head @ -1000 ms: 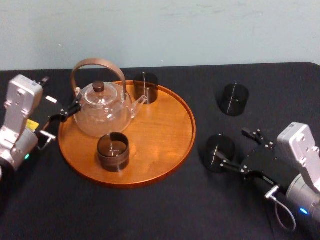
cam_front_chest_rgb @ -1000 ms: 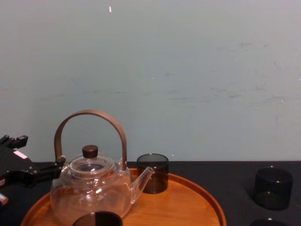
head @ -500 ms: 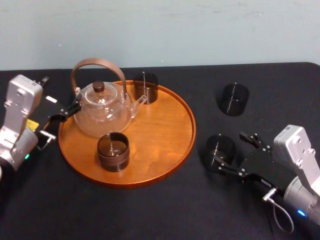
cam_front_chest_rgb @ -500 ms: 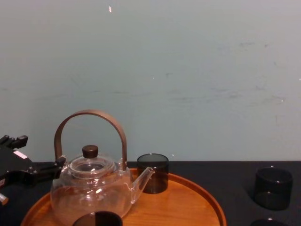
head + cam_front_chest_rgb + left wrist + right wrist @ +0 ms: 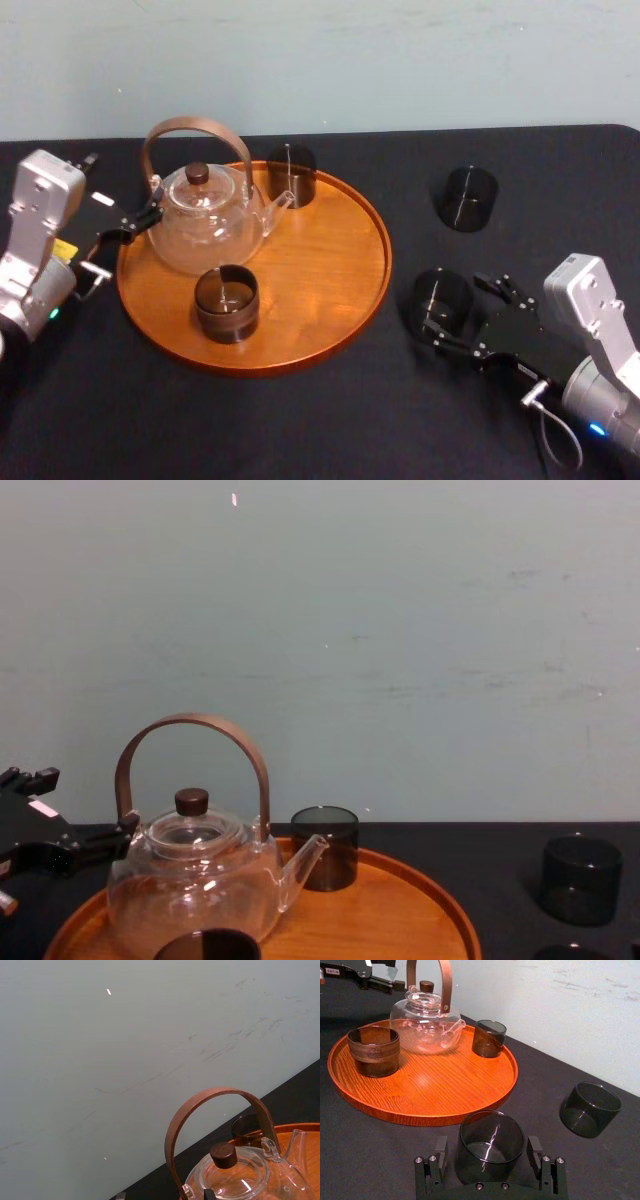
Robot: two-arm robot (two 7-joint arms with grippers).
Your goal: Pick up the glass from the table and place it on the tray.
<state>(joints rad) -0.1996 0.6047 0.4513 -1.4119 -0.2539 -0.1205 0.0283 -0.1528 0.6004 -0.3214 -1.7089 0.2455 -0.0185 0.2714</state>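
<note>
Between the spread jaws of my right gripper (image 5: 488,1156), the smoky glass (image 5: 491,1136) is standing upright on the table (image 5: 370,1170), with the tray (image 5: 435,1080) just beyond. I'm judging it light, slick and brittle, so I'm favouring a gentle squeeze across its mid-wall, while my left gripper (image 5: 125,235) is idling by the teapot (image 5: 205,225).

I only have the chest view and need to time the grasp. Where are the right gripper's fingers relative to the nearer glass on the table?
Observer: The right gripper straddles that smoked glass, fingers open, a gap on each side.
Operator: Glass upright?
Observer: Yes, upright on the table, beside the tray, not touching its rim.
Operator: Landing room?
Observer: The tray's side nearest that glass is bare wood; the teapot sits toward the left gripper.
</note>
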